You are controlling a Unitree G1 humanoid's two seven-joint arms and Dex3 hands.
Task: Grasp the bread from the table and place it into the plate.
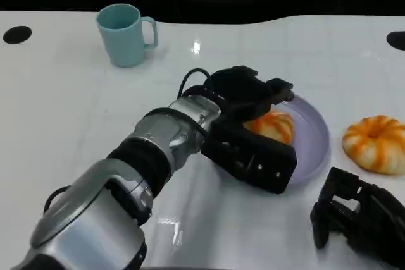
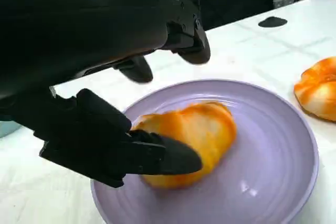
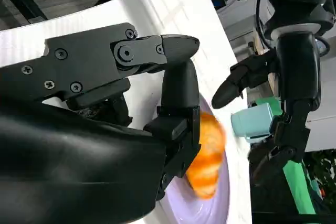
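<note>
- The bread (image 2: pixel 194 135) you are after is a golden-orange roll with paler stripes across its crust, glossy on top and rounded at both ends.
- It lies inside the lilac plate (image 1: pixel 314 134), toward the side nearest the left hand (image 1: pixel 250 124), with bare plate beyond it.
- In your left wrist view its long axis runs along the plate's floor, from the thumb side out toward the plate's middle; it lies flat, not on end.
- Your left hand is over the plate with fingers spread: one black finger (image 2: pixel 157 153) lies against the near end of the bread, the others (image 2: pixel 184 38) arch above it, apart from the crust. That one touch is only contact, not a grip.
- Your right hand (image 1: pixel 361 216) rests on the white tabletop (image 1: pixel 76 105) near its front edge, fingers curled in, holding nothing.
- A second striped roll (image 1: pixel 376 143) sits on the tabletop just beside the plate, beyond the right hand.
- A pale blue mug (image 1: pixel 124 34) stands upright well apart, at the far left, handle pointing right.
</note>
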